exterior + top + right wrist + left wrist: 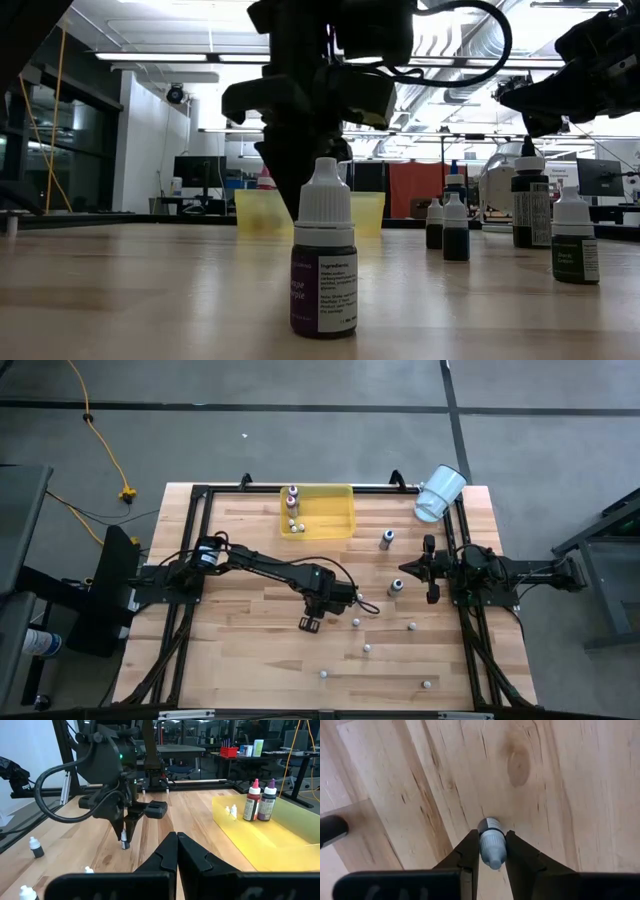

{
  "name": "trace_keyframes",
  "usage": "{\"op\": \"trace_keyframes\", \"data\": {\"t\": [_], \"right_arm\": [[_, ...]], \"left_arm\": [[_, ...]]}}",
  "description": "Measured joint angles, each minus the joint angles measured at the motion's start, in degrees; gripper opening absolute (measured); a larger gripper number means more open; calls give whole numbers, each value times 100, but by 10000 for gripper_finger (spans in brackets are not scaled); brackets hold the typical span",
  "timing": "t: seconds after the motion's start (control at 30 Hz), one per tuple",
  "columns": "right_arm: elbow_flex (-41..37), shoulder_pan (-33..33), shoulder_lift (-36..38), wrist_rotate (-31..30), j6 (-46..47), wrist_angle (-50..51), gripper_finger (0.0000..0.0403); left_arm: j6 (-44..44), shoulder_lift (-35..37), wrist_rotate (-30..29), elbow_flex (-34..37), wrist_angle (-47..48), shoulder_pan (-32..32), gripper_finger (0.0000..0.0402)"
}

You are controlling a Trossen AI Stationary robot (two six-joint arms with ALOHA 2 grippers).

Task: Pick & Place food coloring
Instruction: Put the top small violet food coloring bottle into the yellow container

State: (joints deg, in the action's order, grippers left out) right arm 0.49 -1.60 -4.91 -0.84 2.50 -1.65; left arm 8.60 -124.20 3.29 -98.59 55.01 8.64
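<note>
Pale-capped food coloring bottle (491,843) upright on the wooden table (240,660), centre-near, directly between the fingers (465,860) of the left gripper (309,624), long axis vertical; fingers narrowed onto the cap, seemingly touching. Yellow tray (337,525) well apart at the far edge, holding two taller bottles (260,801) and tiny white ones. Right gripper (432,596) pinched together, idle at right.

the left arm is reaching from the table's left edge (175,660) toward its middle, wrist bent downward, its gripper (309,623) pointing at the tabletop with fingers (470,851) pressing on both sides of a small bottle (491,844). the right arm is lying folded by the table's right edge, its gripper (432,596) closed, fingers (170,851) meeting and pointing toward the table's middle.
</note>
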Motion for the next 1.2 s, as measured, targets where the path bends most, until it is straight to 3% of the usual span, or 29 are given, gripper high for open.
{"op": "trace_keyframes", "data": {"t": [0.2, 0.4, 0.6, 0.7, 0.87, 1.2], "right_arm": [[2, 0, 2, -2, 0, 0, 0], [1, 1, -2, -3, 0, 1, 0], [0, 2, -36, 2, 0, 5, 0], [0, 1, -63, -4, 0, 0, 0], [0, 0, -72, -3, 0, -5, 0], [0, 2, -72, -4, 0, -13, 0]], "left_arm": [[9, 26, -145, -65, 88, -4, 59], [-94, 283, -433, -808, 935, -206, 58], [-1380, 289, -848, -2047, 1987, -559, 58], [-2124, 292, -881, -2332, 2249, -786, 58], [-2793, 288, -772, -2559, 2355, -1248, 58], [-3070, 284, -681, -2557, 2360, -2133, 58]]}}
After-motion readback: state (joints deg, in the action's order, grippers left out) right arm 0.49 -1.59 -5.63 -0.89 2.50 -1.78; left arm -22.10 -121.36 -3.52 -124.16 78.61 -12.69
